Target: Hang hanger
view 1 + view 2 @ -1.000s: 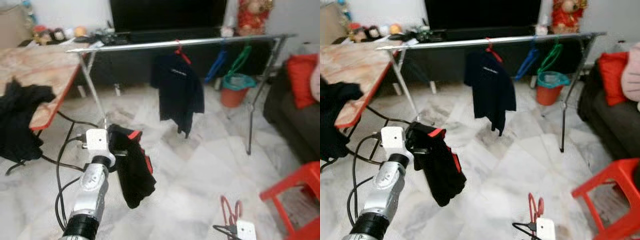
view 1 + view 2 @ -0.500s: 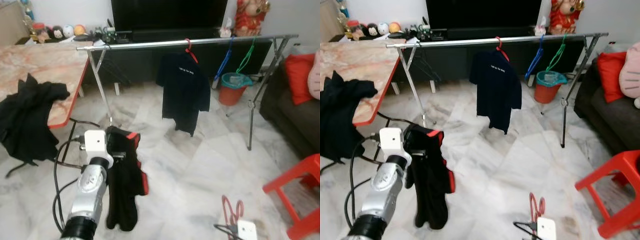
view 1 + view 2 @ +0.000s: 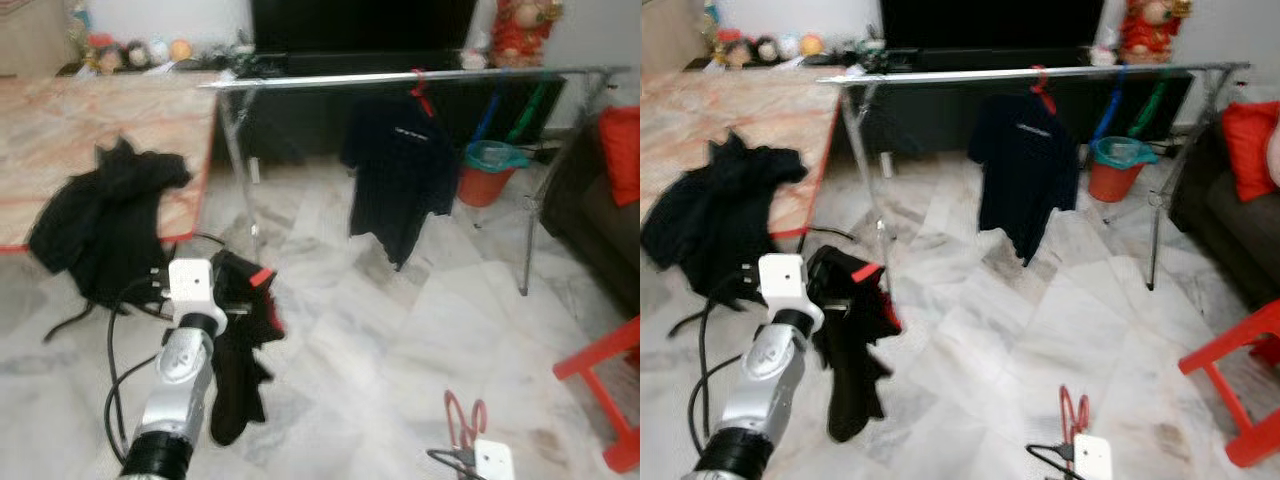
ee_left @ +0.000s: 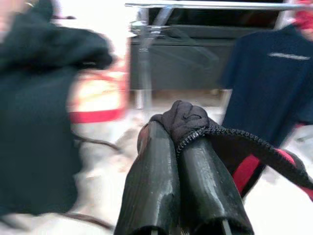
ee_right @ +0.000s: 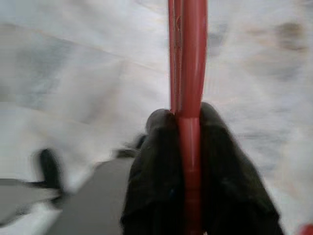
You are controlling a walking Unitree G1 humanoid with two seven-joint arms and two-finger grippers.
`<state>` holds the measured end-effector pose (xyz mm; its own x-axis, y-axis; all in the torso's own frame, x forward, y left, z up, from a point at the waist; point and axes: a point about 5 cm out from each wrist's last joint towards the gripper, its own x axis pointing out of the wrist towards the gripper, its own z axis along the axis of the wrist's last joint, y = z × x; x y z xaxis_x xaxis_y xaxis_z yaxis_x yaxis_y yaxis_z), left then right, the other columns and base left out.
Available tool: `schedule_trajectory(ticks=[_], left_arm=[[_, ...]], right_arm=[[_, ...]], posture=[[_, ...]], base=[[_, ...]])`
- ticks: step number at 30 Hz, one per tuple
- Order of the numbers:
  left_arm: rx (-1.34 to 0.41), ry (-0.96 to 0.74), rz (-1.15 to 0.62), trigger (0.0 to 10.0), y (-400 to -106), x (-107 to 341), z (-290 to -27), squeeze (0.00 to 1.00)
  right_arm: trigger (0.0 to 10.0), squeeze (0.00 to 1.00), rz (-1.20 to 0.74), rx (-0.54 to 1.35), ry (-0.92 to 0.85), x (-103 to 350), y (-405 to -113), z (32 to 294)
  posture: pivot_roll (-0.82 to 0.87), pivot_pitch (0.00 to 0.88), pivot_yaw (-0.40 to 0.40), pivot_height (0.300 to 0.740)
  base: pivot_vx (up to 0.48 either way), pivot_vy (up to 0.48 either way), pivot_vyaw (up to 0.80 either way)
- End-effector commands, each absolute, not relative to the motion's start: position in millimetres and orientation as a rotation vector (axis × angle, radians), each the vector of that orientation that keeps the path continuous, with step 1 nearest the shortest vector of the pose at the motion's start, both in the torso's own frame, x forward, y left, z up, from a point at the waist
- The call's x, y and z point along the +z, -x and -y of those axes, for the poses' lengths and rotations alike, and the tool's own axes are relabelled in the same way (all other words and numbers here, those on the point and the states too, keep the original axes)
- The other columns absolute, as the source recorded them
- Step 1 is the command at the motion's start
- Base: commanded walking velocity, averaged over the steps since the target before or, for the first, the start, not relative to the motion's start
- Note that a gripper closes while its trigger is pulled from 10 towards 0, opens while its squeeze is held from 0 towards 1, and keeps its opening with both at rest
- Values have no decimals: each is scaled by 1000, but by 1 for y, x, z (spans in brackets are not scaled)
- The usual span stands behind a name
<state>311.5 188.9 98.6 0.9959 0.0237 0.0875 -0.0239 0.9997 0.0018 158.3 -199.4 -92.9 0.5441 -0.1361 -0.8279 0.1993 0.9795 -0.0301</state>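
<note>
This is a living room in a home. The floor (image 3: 400, 330) is pale marbled tile. At twelve o'clock a large dark television (image 3: 360, 22) stands over a low black media unit (image 3: 980, 100), with a row of small toys and figurines (image 3: 130, 52) at eleven o'clock and a red and gold figurine (image 3: 1145, 28) at one o'clock. A metal clothes rail (image 3: 400, 78) crosses the room with a dark T-shirt (image 3: 395, 175) hanging on it. At ten o'clock is a marble-patterned counter (image 3: 90, 140) with a red edge, black clothes (image 3: 100, 220) heaped on it. At three o'clock sits a dark sofa (image 3: 1240, 225) with a red cushion (image 3: 1250, 135); a red plastic stool (image 3: 610, 390) stands at four o'clock, an orange bin (image 3: 488, 172) at one o'clock.
</note>
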Motion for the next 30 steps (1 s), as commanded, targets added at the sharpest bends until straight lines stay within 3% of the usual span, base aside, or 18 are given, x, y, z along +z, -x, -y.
schedule_trajectory(ticks=[1, 24, 30], left_arm=[[4, -2, 138, 10000, -317, 111, -181, 0], [11, -18, 140, 10000, -318, 111, -186, 0], [11, -20, 142, 10000, -318, 111, -186, 0]], right_arm=[[10000, 0, -981, -207, -60, -93, -156, 204], [10000, 0, -994, -251, -25, -94, -148, 216], [10000, 0, -988, -262, -32, -93, -149, 217]], posture=[[-66, 0, -11, 740], [-65, 0, -7, 740], [-65, 0, -5, 740]], base=[[0, 319, 0], [0, 319, 0], [0, 312, 643]])
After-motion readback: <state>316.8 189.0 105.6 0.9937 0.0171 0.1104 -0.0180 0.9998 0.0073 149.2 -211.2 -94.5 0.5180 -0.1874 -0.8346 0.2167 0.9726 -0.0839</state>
